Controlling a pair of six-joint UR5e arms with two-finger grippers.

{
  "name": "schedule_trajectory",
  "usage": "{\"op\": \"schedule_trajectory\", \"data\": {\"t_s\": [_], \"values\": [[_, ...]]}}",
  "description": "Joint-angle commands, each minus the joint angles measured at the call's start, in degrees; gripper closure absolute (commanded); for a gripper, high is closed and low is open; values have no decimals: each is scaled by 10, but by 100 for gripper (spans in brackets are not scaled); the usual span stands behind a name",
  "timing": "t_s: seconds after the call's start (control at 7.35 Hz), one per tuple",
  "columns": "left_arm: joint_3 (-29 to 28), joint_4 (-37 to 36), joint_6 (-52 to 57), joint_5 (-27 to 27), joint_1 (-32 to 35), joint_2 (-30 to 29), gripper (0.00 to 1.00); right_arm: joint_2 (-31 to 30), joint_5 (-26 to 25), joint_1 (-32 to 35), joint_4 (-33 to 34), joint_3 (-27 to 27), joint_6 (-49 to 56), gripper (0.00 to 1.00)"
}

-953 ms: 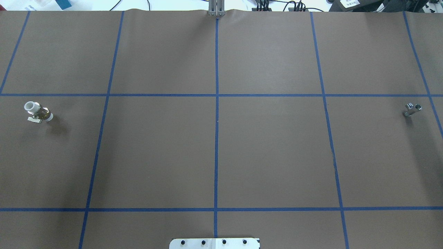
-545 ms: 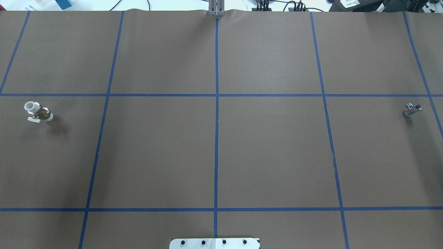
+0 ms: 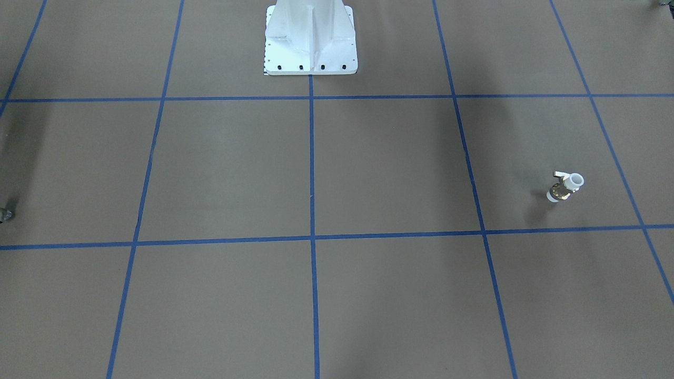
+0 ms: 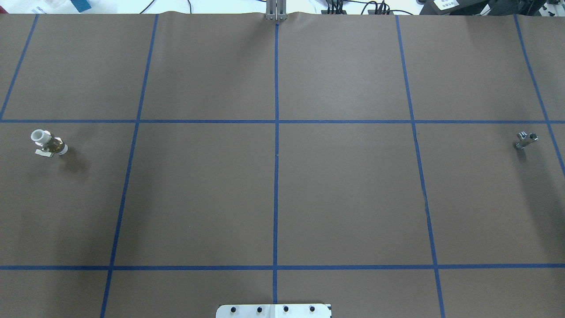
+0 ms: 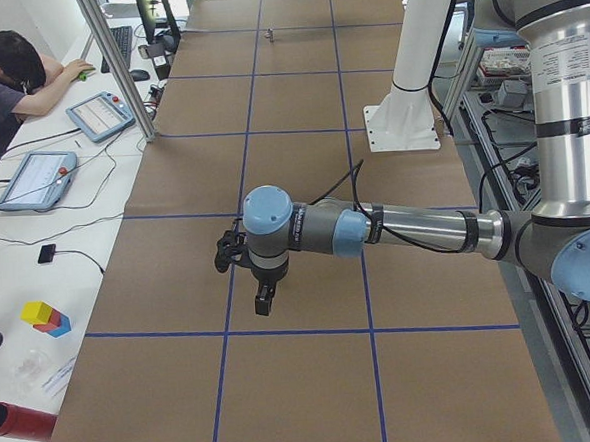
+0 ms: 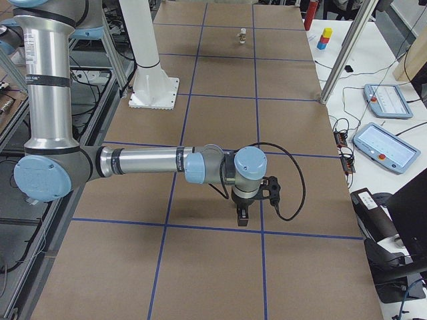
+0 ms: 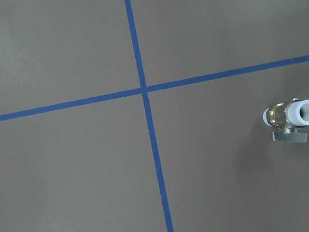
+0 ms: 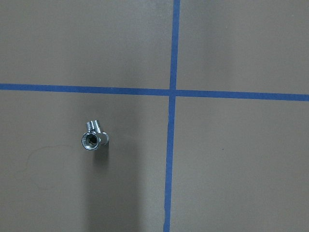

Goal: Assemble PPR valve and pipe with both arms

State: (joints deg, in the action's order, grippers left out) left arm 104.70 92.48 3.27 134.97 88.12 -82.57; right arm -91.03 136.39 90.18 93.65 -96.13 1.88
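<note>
The PPR valve (image 4: pixel 48 143), brass in the middle with white ends and a pale lever, lies at the table's far left (image 3: pixel 564 188). It shows at the right edge of the left wrist view (image 7: pixel 288 121) and far off in the exterior right view (image 6: pixel 242 35). The silver pipe (image 4: pixel 526 140) lies at the far right and sits left of centre in the right wrist view (image 8: pixel 93 137). My left gripper (image 5: pixel 265 301) and right gripper (image 6: pixel 242 215) hang above the table, each seen only in a side view. I cannot tell whether either is open or shut.
Blue tape lines divide the brown table cover (image 4: pixel 344 198) into squares. The white bolted pedestal (image 3: pixel 310 42) stands at the robot's edge. A person (image 5: pixel 6 78) leans on a side desk with tablets (image 5: pixel 98 115). A metal post (image 6: pixel 347 47) rises beside the table.
</note>
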Motion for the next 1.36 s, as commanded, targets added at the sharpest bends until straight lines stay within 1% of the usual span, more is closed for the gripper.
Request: {"op": "schedule_trajectory", "data": {"t_s": [0.0, 0.14, 0.27, 0.41, 0.54, 0.82, 0.95, 1.09, 1.23], "values": [[2, -1, -5, 8, -1, -3, 0, -5, 0, 0, -7, -10, 1, 1], [2, -4, -6, 2, -8, -14, 0, -5, 1, 0, -26, -5, 0, 1], [1, -9, -17, -1, -10, -28, 0, -5, 2, 0, -28, -8, 0, 1], [6, -9, -55, -1, -18, -41, 0, -6, 4, 0, -29, -10, -1, 1], [12, -9, -68, -1, -24, -44, 0, -5, 17, 0, -28, -7, -4, 1], [22, -9, -101, -1, -51, -50, 0, -4, 24, 0, -28, -5, -3, 1], [33, -3, -172, -1, -87, -51, 0, -4, 24, 0, -28, -5, -3, 1], [35, -1, -242, -1, -133, -72, 0, -4, 24, 0, -28, -5, -3, 1], [35, 0, -308, -17, -184, -93, 0, -4, 25, 0, -26, -4, -3, 1]]}}
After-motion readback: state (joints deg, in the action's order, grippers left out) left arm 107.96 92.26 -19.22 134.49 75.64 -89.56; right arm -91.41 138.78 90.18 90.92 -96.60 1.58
